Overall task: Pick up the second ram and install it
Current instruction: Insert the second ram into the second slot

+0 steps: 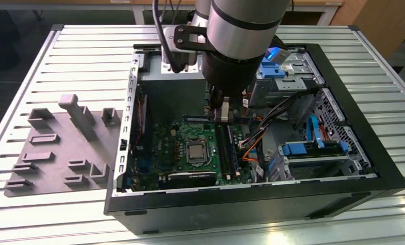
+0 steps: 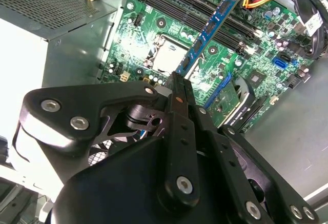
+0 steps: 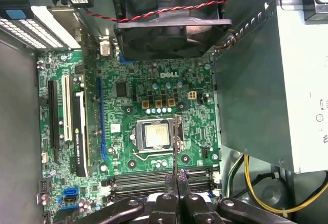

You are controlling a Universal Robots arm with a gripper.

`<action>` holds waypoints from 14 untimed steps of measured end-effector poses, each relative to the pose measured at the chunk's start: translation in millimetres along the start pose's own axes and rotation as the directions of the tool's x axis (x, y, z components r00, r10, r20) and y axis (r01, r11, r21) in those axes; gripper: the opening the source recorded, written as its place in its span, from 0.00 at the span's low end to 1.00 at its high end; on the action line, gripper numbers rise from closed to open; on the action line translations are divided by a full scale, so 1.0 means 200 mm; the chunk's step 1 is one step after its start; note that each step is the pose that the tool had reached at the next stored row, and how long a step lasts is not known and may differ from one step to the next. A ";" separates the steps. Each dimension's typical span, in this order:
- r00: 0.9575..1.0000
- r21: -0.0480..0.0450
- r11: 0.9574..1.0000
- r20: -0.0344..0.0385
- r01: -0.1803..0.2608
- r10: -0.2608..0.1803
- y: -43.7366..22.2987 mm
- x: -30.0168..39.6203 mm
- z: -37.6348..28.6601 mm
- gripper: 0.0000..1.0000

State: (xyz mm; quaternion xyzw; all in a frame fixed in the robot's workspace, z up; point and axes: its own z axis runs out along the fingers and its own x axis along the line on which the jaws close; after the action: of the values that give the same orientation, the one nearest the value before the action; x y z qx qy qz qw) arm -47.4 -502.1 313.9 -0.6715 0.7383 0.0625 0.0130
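My gripper (image 1: 220,116) hangs inside the open computer case (image 1: 257,196), shut on the second ram (image 1: 196,118), a long dark blue stick. In the second wrist view the ram (image 2: 210,26) reaches out from the gripper (image 2: 178,79) over the green motherboard (image 2: 138,34), lying crosswise to the long black slots (image 2: 205,11). In the first wrist view the ram (image 3: 175,147) shows edge-on, running from the gripper (image 3: 176,181) across the slots (image 3: 154,177) to the processor socket (image 3: 156,136). It is held above the board, not seated in a slot.
The grey power-supply box (image 1: 169,89) fills the case's far corner, with a fan (image 3: 169,29) on the rear wall. Orange cables (image 1: 251,145) and blue drive bays (image 1: 311,149) crowd the exterior view's right. A grey holder tray (image 1: 59,148) lies on the slatted table outside the case.
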 end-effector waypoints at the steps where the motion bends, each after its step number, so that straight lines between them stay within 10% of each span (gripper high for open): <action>1: 1.000 0.000 1.000 0.000 -0.002 0.002 0.000 0.000 0.000 0.12; 14: 1.000 0.002 1.000 0.002 -0.022 0.022 0.000 0.000 0.000 0.12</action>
State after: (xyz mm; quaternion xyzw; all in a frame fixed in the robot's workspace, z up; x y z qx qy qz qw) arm -47.4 -502.1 313.9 -0.6631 0.7458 0.0623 0.0137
